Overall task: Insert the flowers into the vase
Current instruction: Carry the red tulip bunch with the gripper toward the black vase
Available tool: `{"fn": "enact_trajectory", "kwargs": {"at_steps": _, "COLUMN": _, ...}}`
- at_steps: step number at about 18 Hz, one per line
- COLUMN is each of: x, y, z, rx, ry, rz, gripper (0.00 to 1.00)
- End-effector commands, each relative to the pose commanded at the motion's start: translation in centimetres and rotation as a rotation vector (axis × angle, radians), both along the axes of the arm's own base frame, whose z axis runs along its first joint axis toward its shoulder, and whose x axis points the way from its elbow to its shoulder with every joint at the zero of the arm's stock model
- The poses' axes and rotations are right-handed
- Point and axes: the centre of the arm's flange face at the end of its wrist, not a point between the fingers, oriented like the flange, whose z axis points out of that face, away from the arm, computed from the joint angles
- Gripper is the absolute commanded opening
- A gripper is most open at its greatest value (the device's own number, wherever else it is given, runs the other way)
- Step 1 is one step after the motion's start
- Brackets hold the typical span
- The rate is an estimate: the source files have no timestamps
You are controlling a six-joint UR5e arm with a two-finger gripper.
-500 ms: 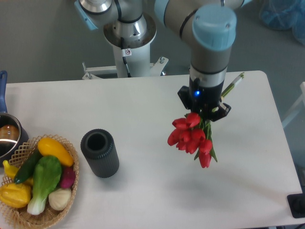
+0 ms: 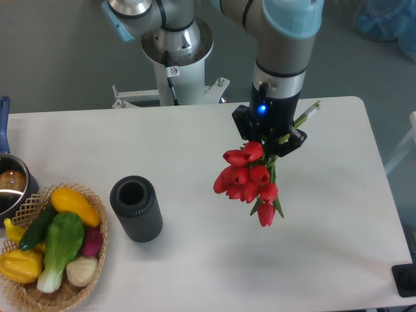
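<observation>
A bunch of red tulips, the flowers (image 2: 247, 182), hangs in the air above the right half of the white table, buds pointing down toward the front. My gripper (image 2: 272, 140) is shut on their green stems, whose ends stick out behind it to the upper right. The dark grey ribbed vase (image 2: 135, 208) stands upright at the front left, mouth open and empty, well to the left of the flowers and apart from them.
A wicker basket (image 2: 39, 289) of vegetables sits at the front left corner, just left of the vase. A metal pot (image 2: 12, 185) with a blue handle stands at the left edge. The arm's base (image 2: 175, 45) rises behind the table.
The arm has carried the flowers a little to the left and away from the front edge; the grip on the stems is unchanged.
</observation>
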Motion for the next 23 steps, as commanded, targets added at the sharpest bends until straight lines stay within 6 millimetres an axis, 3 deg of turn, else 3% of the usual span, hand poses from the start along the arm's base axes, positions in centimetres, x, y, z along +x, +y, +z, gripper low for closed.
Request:
{"fn": "enact_trajectory", "kwargs": {"at_steps": 3, "x": 0.4, "y": -0.6, "z": 1.1, "rx": 0.189, "ry": -0.081, "rz": 0.005, "gripper": 0.00}}
{"fn": "enact_trajectory", "kwargs": {"at_steps": 7, "x": 1.3, "y": 0.0, "z": 1.9, "rx": 0.329, "ry": -0.139, "rz": 0.038, "gripper": 0.00}}
{"fn": "enact_trajectory", "kwargs": {"at_steps": 11, "x": 2.7, "y": 1.4, "z": 2.7, "rx": 0.554, "ry": -0.328, "rz": -0.058, "gripper": 0.00}}
{"fn": "enact_trajectory", "kwargs": {"at_steps": 13, "x": 3.0, "y": 1.6, "z": 1.7, "rx": 0.556, "ry": -0.356, "rz": -0.059, "gripper": 0.00}}
{"fn": "enact_trajectory", "kwargs": {"at_steps": 20, "x": 3.7, "y": 1.9, "z": 2.7, "rx": 0.629, "ry": -0.398, "rz": -0.078, "gripper": 0.00}}
{"fn": "enact_trajectory", "kwargs": {"at_steps": 23, "x": 4.4, "y": 2.1, "z": 1.6, "rx": 0.691, "ry": -0.424, "rz": -0.123, "gripper": 0.00}}
